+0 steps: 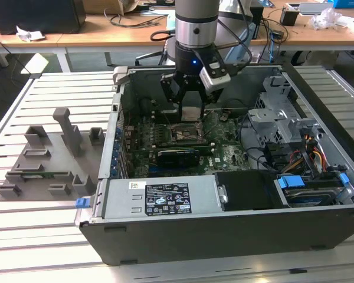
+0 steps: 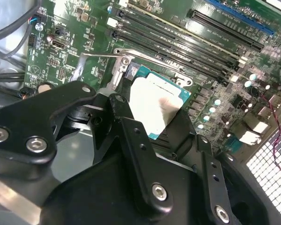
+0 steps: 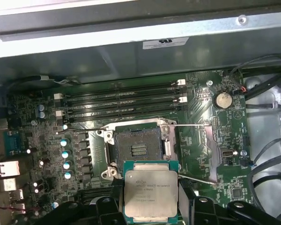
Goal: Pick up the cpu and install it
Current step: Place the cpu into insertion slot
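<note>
Gripper (image 1: 190, 109) was pinching the cpu (image 1: 192, 114) by two opp. edges, one finger per side. Fingers (image 3: 111, 206) were only partly seen; exact contact pts hard to make out. In the second wrist view, black linkage hid only a small part of the cpu (image 2: 157, 105). In the first wrist view, one cpu (image 3: 151, 193) edge was cut off by the pic border. Cpu hung level, metal top up, between the fingers, above the board (image 1: 224, 156) and just beside the socket (image 3: 138, 147), not seated. Socket stood open, lever arms swung out. All inside the case (image 1: 165, 236). Grey tray (image 1: 47, 159) lay well apart on the slatted table (image 1: 41, 247).
</note>
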Robot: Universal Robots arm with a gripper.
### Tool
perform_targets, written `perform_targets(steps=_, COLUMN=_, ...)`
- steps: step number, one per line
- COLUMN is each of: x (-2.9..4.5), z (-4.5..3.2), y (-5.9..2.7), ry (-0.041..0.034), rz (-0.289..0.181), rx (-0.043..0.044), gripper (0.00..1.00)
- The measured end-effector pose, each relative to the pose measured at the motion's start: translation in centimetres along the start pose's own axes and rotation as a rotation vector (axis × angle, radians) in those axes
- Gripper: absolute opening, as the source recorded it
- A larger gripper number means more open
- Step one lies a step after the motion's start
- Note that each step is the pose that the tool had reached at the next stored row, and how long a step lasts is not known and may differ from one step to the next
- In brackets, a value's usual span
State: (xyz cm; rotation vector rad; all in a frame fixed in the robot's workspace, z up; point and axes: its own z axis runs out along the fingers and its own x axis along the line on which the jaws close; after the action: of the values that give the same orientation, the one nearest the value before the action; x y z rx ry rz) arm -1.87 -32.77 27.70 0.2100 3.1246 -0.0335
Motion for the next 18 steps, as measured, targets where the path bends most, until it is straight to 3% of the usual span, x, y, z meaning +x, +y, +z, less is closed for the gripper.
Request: perform_targets(steps=18, x=0.00, z=0.01, y=0.00, ry=0.0035, rz=0.169, rx=0.0020, gripper=0.55)
